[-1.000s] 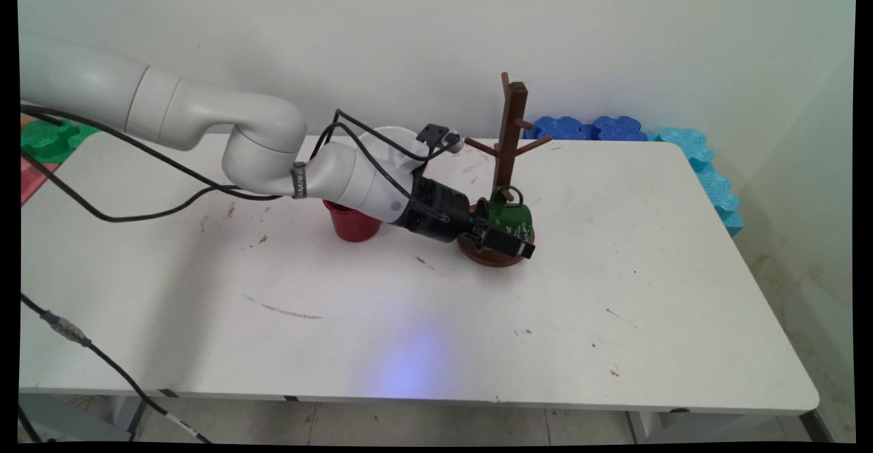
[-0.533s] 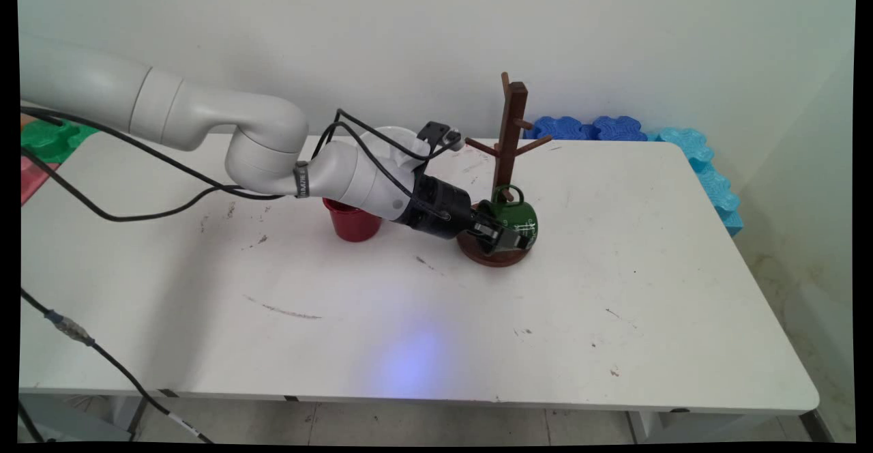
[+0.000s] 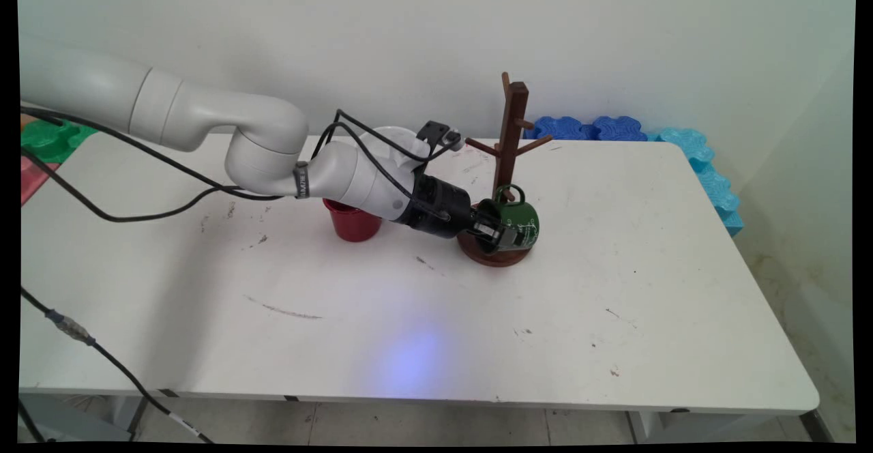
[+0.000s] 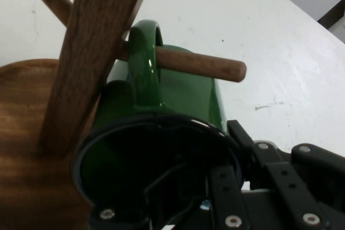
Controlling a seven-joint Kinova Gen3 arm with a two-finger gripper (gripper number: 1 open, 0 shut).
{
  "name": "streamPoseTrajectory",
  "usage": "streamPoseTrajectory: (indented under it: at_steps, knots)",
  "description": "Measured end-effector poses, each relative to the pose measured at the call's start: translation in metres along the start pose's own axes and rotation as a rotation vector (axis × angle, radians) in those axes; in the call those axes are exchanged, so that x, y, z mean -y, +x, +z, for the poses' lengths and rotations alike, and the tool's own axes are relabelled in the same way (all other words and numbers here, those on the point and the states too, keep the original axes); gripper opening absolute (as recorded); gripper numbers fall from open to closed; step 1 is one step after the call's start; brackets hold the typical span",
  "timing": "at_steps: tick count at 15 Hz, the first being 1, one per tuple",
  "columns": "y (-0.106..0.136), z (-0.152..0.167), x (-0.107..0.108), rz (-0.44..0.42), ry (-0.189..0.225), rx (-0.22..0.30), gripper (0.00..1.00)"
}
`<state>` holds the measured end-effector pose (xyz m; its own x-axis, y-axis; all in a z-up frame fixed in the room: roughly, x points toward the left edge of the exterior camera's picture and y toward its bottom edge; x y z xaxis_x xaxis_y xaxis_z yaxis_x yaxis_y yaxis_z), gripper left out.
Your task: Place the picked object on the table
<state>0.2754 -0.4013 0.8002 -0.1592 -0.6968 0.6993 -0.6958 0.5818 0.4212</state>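
**Mug hangs on low peg, gripper pinching its wall**

Going L to R in main view: a red cup [image 3: 352, 221] stands on the table [image 3: 614, 289], partly behind the arm's wrist and well apart from the action. Arm reaches low and slanting down toward the tabletop, which suits a mug lying on its side.

Next, the gripper [image 3: 503, 233] is closed on the green mug [image 3: 522, 217], fingers narrowed to about a wall's thickness. Hand view shows why: one finger [image 4: 226, 197] sits inside the mouth, the other outside along the wall, so it's a rim pinch, not a grasp round the body.

Mug [image 4: 161, 106] is tipped sideways, mouth toward the hand. Its handle [image 4: 143, 57] is threaded over the rack's lowest peg [image 4: 202, 64], w/ the peg tip poking out past it. So the mug's at the foot of the rack [image 3: 508, 146], just above its round base [image 3: 487, 255]; can't tell if it touches the base.

Far R, behind table: blue foam pieces [image 3: 593, 127] by the wall, not involved.
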Motion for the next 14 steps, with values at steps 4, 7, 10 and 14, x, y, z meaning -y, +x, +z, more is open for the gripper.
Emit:
streamPoseTrajectory:
  at_steps: [4,7,10,14]
  knots:
    - [-0.0014,-0.0003,-0.0009,0.005,0.0,0.002,0.0]
    - [-0.002,-0.0008,-0.0016,0.019,-0.002,0.005,0.0]
    - [-0.0022,-0.0011,-0.0023,0.044,-0.004,0.009,0.0]
    - [-0.0018,-0.0013,-0.0024,0.074,-0.004,0.013,0.0]
